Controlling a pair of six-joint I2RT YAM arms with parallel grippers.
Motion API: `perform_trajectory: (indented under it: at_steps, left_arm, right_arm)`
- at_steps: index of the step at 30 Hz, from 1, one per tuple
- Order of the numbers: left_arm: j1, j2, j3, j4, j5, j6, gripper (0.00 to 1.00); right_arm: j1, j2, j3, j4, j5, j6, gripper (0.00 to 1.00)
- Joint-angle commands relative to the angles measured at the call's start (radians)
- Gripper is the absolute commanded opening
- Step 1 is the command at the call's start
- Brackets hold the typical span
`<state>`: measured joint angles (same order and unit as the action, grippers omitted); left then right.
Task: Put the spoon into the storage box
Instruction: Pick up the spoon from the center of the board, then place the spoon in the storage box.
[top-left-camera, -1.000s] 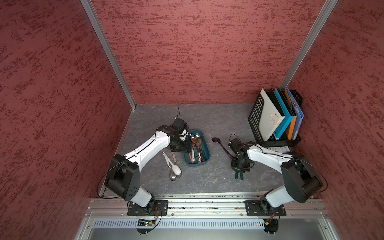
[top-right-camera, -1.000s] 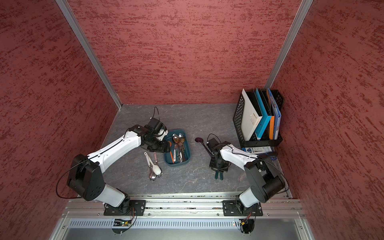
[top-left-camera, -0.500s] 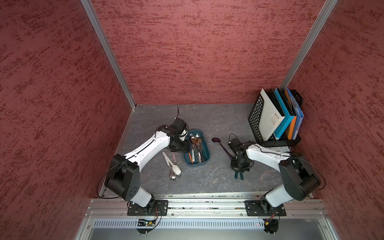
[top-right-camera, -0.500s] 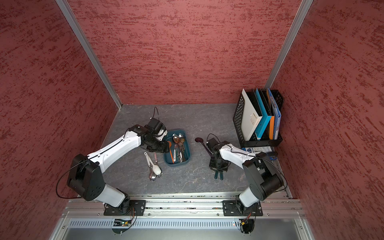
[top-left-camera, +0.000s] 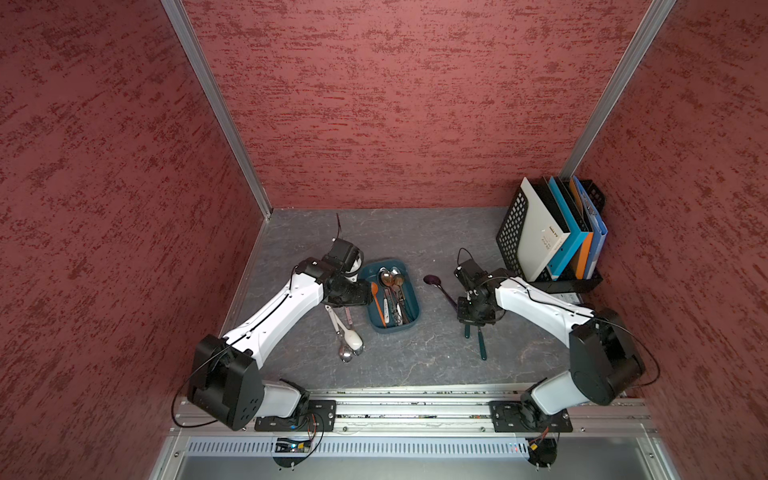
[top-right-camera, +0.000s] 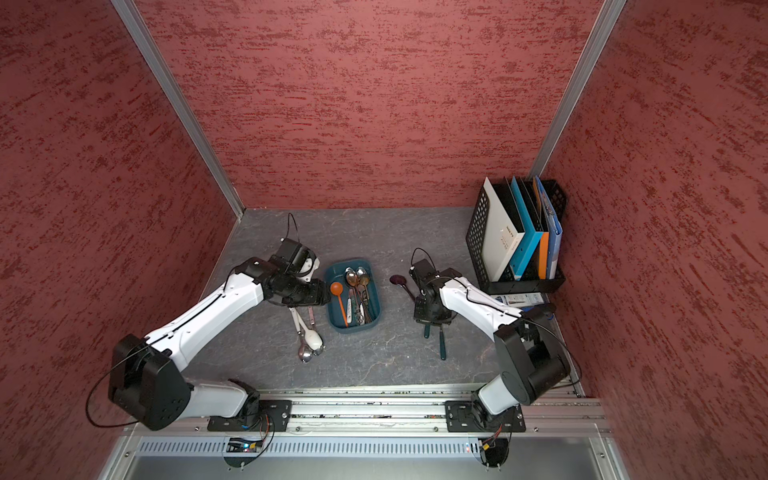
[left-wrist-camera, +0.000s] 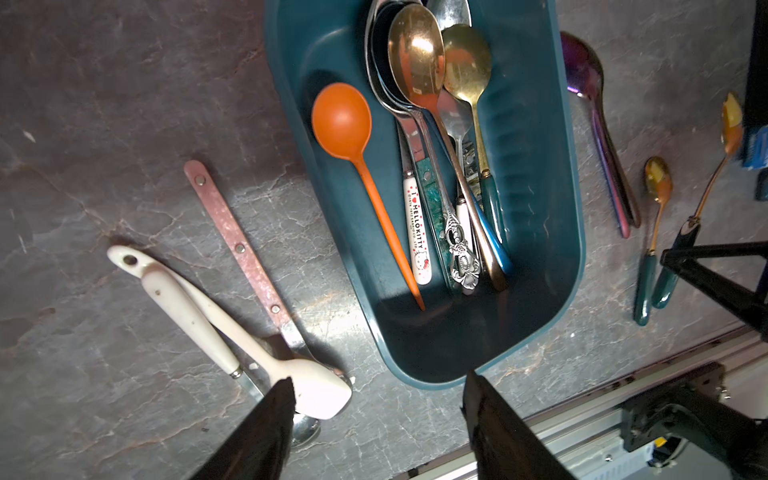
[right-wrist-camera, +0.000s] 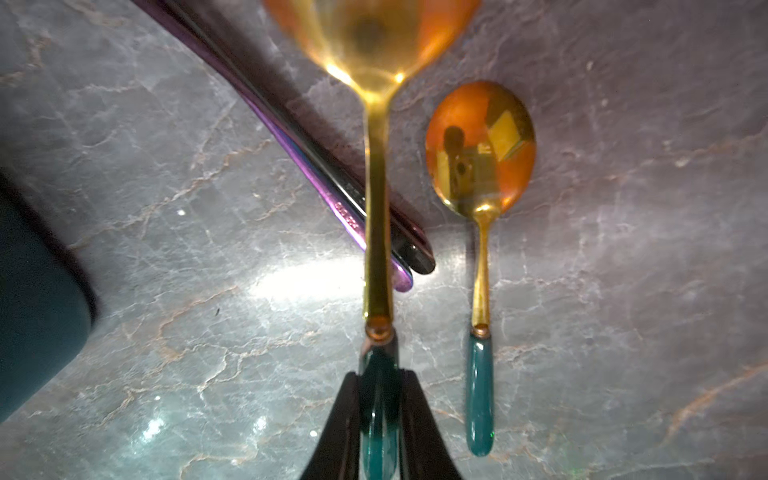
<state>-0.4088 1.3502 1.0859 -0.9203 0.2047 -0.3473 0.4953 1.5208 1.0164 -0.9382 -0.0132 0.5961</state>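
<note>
The dark teal storage box (top-left-camera: 395, 329) (top-right-camera: 353, 330) (left-wrist-camera: 536, 166) lies mid-table with several spoons in it, among them an orange one (left-wrist-camera: 340, 120). My right gripper (right-wrist-camera: 380, 399) (top-left-camera: 473, 321) is shut on the teal handle of a gold spoon (right-wrist-camera: 376, 187), whose bowl is raised off the table to the right of the box. A smaller gold spoon with a teal handle (right-wrist-camera: 480, 166) and a purple spoon (right-wrist-camera: 291, 137) (top-left-camera: 440, 286) lie on the table beside it. My left gripper (left-wrist-camera: 378, 380) (top-left-camera: 353, 297) hangs open and empty at the box's left side.
A white ceramic spoon (left-wrist-camera: 257, 349), a white-handled utensil (left-wrist-camera: 183, 307) and a pink-handled one (left-wrist-camera: 237, 241) lie together left of the box. A black mesh file rack (top-left-camera: 513, 224) with folders stands at the back right. The metal rail (top-left-camera: 415, 409) runs along the front edge.
My right gripper's jaws have closed a little further on the spoon's teal handle. The left arm has moved slightly.
</note>
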Motion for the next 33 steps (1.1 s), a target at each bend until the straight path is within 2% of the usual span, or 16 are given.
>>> perform_trajectory:
  at_steps: [1,9,15,20,25,33]
  left_arm:
    - [0.053,-0.060,-0.068,0.078,0.088,-0.099,0.68]
    - [0.195,-0.146,-0.233,0.187,0.207,-0.183,0.68]
    - [0.280,-0.153,-0.298,0.249,0.294,-0.202,0.68]
    - [0.372,-0.146,-0.336,0.303,0.419,-0.217,0.68]
    - [0.408,-0.134,-0.335,0.295,0.453,-0.189,0.68]
    - [0.412,-0.126,-0.334,0.268,0.447,-0.139,0.68]
  right_arm:
    - [-0.008,-0.040,0.075,-0.063,0.016,-0.057,0.09]
    - [0.009,0.049,0.319,-0.121,-0.044,-0.142,0.08]
    - [0.077,0.244,0.537,-0.146,-0.118,-0.187,0.07]
    - [0.135,0.364,0.649,-0.152,-0.173,-0.189,0.07]
    - [0.179,0.443,0.725,-0.148,-0.212,-0.197,0.07]
    - [0.221,0.563,0.793,-0.159,-0.222,-0.173,0.06]
